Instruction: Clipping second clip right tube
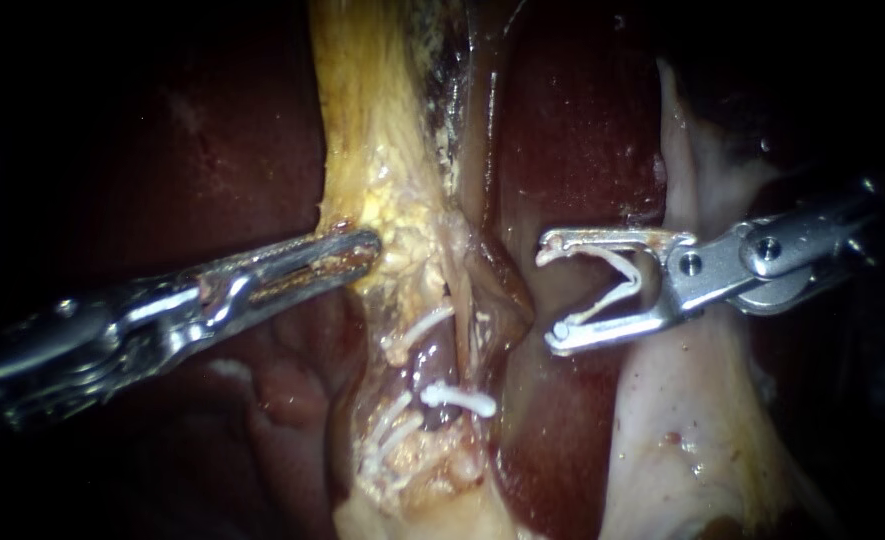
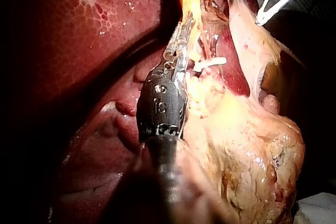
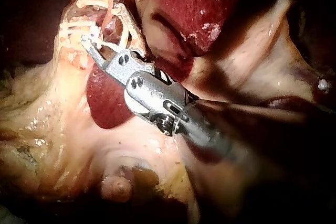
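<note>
Closest to me is my left instrument [image 1: 367,245]. Its claw is pressed together and, as far as I can see, pinches the edge of the yellow fatty tissue [image 1: 377,150], holding that sheet taut. Next comes my right instrument [image 1: 550,292]. Its claw is spread wide, with an open white clip [image 1: 617,285] seated against both halves. Ahead of its mouth, a little toward the lower half's side, lies what I take for the right tube [image 1: 440,362], a reddish strand already crossed by a placed clip [image 1: 459,400]. The claw is near the tube but not yet around it.

I judge this to be the approach. The next move calls for easing the open mouth forward until the tube sits between both halves, just beside the placed clip, then closing. Room is tight: dark liver [image 1: 582,130] lies behind the claw, pale tissue [image 1: 692,420] under its shaft, and other white clips [image 1: 392,425] past the tube.
</note>
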`<state>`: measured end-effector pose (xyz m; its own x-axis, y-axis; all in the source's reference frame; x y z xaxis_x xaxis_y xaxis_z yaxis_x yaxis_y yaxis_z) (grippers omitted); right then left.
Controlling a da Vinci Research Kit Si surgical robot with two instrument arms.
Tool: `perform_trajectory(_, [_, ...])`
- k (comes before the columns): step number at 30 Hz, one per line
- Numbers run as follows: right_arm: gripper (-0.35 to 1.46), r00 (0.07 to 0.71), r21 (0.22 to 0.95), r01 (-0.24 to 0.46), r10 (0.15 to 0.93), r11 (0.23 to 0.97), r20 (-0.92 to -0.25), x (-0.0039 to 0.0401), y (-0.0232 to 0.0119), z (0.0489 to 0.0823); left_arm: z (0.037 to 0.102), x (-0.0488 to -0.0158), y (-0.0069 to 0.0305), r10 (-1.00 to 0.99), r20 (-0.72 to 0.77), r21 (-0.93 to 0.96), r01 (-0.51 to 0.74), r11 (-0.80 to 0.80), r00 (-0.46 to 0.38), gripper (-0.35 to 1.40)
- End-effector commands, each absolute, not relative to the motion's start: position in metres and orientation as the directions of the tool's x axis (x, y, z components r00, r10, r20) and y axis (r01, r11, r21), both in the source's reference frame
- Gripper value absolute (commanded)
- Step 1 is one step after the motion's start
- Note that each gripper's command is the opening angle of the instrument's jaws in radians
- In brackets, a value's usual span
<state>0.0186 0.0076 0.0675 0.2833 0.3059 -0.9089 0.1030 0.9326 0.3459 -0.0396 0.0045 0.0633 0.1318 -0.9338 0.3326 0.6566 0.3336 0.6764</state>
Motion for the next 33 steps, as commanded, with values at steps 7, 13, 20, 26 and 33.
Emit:
perform_trajectory(7, [0.59,0.295,0.592,0.070,0.550,0.803,-0.782,0.0205,0.0049,0.0702,0.0596,-0.0368,0.0062,-0.937,0.329,0.679,0.659,0.324,0.121,-0.35])
perform_trajectory(13, [0.58,0.335,0.697,0.065,0.643,0.714,-0.689,0.0241,0.0015,0.0747,0.0554,-0.0355,0.0070,-0.937,0.340,0.688,0.658,0.308,0.083,-0.35])
perform_trajectory(20, [0.58,0.359,0.726,0.040,0.668,0.687,-0.652,0.0266,0.0005,0.0785,0.0526,-0.0358,0.0067,-0.937,0.343,0.695,0.655,0.298,0.062,-0.35])
perform_trajectory(26, [0.58,0.359,0.733,0.029,0.677,0.680,-0.643,0.0278,0.0010,0.0795,0.0522,-0.0360,0.0064,-0.935,0.348,0.691,0.656,0.302,0.064,-0.35])
perform_trajectory(33, [0.57,0.342,0.758,0.071,0.699,0.648,-0.629,0.0304,0.0004,0.0794,0.0523,-0.0362,0.0062,-0.935,0.350,0.689,0.659,0.302,0.063,-0.35])
